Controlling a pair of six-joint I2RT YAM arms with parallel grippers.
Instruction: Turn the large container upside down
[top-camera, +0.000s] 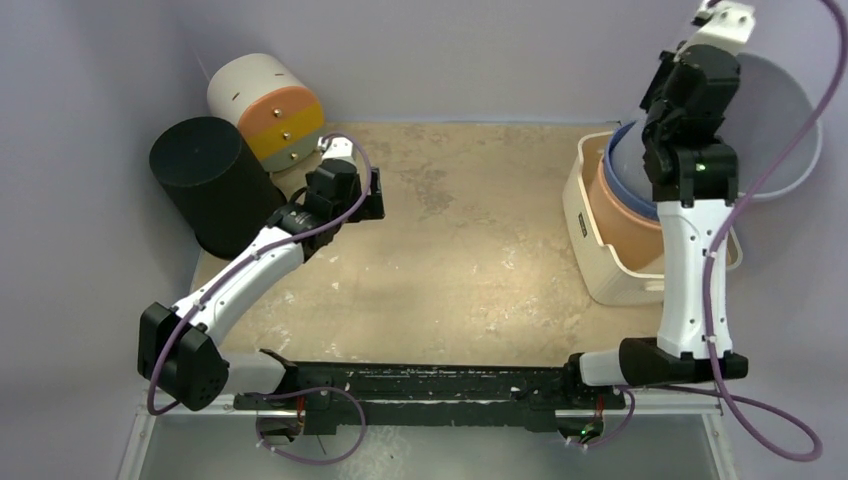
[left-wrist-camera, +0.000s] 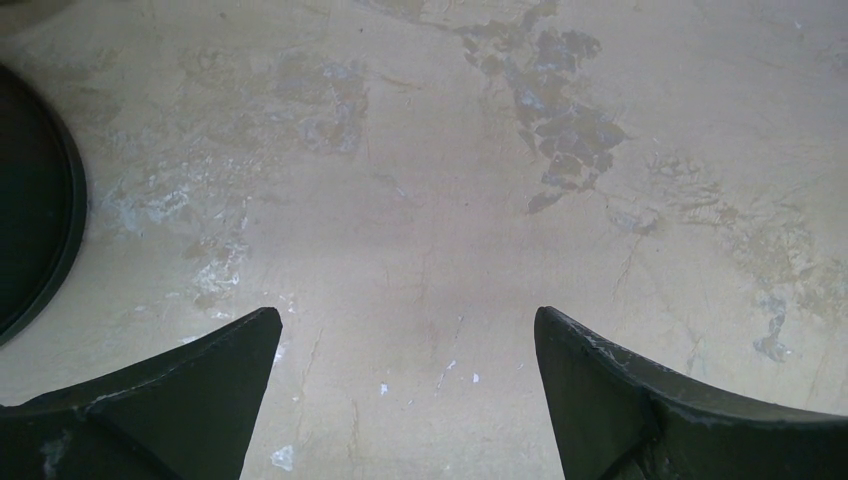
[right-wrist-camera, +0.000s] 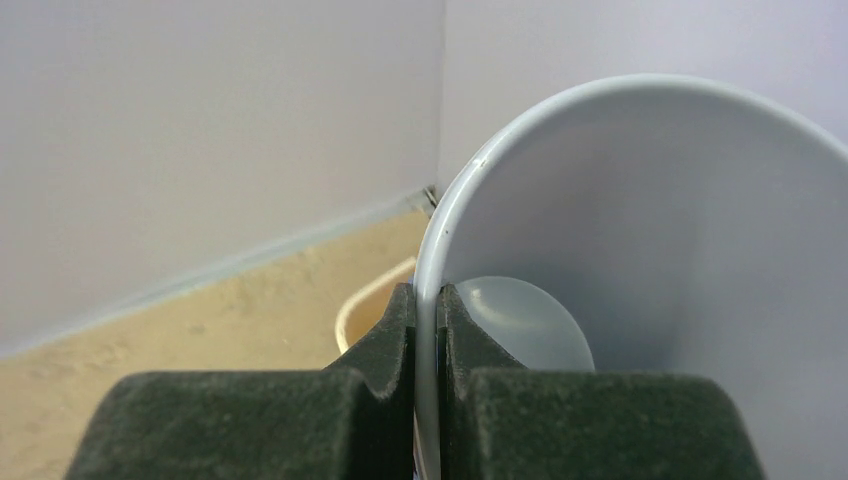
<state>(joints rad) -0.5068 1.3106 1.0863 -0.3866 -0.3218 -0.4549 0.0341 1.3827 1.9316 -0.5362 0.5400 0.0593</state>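
A tan tabletop (top-camera: 470, 250), mottled with darker worn patches and fine cracks, fills the middle. Pale lilac walls (top-camera: 450, 50) close it in from 9 through 12 to 3 o'clock, two of them meeting at a corner (right-wrist-camera: 440, 100). At 6 o'clock lies a grey metal ledge (top-camera: 430, 455). The light is soft and even.

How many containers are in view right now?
6: black cylinder far left; white-and-orange cylinder behind it; white square bin at right; peach tub nested in it; blue tub nested in that; pale grey bucket held by the right tool. Others may be nested unseen.
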